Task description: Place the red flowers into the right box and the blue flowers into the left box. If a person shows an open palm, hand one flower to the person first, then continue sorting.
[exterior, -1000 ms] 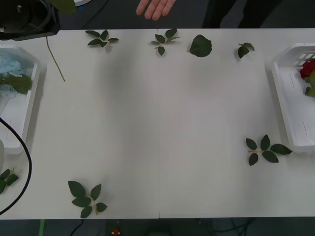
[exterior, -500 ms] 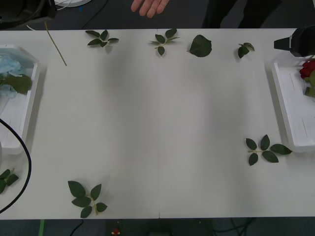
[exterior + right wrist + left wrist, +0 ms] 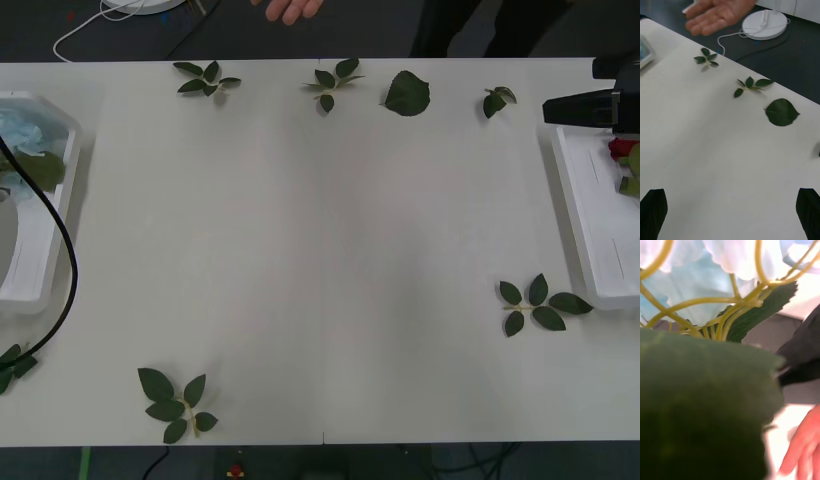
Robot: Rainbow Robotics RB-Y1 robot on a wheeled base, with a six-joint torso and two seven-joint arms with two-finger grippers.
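Since earlier frame: thin stem and dark left arm gone from table's far-left corner; person's hand drawn back toward far edge; right gripper advanced over right box.

Left box: blue flowers lying inside.

Left wrist view: blue flower close against camera, yellow-green stalks fanning, big dark leaf below, fingers of the hand beyond. Left jaws: cannot tell.

Right box: red flowers at far end. Right jaws apart, empty.

Risk: hand retreating, handover may miss and flower drop.
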